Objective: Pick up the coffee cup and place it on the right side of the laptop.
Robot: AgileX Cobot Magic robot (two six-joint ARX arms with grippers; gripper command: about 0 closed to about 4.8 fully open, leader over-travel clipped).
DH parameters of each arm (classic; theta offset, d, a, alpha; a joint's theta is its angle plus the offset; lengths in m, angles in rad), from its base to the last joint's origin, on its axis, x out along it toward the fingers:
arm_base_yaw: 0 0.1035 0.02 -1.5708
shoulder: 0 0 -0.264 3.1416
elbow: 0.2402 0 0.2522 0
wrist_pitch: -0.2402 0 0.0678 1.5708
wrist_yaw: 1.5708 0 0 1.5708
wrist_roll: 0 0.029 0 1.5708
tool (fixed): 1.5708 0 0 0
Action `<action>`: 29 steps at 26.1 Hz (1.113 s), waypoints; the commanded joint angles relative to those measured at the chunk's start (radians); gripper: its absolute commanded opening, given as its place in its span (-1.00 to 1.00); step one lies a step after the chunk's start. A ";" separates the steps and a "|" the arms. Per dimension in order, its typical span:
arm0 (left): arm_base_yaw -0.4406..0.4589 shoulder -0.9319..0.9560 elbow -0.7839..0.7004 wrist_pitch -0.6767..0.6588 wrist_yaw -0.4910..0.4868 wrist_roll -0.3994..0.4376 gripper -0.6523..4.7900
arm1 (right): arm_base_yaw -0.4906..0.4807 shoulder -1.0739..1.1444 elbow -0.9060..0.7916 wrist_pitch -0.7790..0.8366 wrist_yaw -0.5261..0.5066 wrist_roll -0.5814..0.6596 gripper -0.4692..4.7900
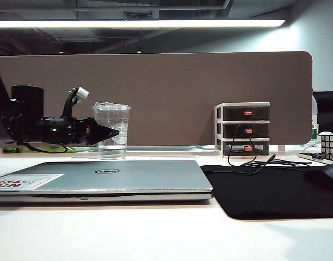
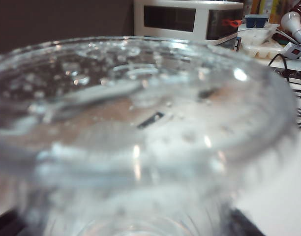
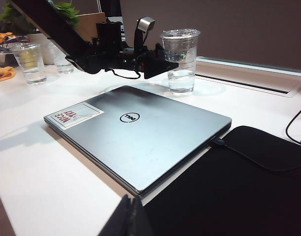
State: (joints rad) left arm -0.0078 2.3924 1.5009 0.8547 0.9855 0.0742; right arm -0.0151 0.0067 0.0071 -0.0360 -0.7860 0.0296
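The coffee cup [image 1: 115,115], clear plastic with a lid and a little clear liquid, stands upright on the white desk behind the closed silver laptop [image 1: 117,176]. My left gripper [image 1: 113,132] reaches in level from the left, open, its black fingers on either side of the cup's middle. From the right wrist view the cup [image 3: 182,49] stands beyond the laptop [image 3: 140,137] with the left gripper [image 3: 170,63] at it. The cup [image 2: 140,123] fills the left wrist view, blurred and very close. My right gripper [image 3: 133,216] is shut and holds nothing, well above the desk.
A black mouse mat [image 1: 270,190] lies right of the laptop. Behind it stand a three-drawer organizer [image 1: 244,129] with black cables [image 1: 253,160] and a puzzle cube [image 1: 331,145]. A brown partition [image 1: 172,92] backs the desk. Another clear cup [image 3: 28,61] stands far off.
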 commanded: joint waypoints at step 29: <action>-0.071 0.045 0.137 -0.053 -0.066 0.065 0.61 | 0.007 0.002 -0.006 0.010 -0.001 -0.004 -0.82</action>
State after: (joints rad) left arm -0.0727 2.4405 1.6321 0.7937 0.9157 0.1394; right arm -0.0120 0.0067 0.0071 -0.0360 -0.7864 0.0296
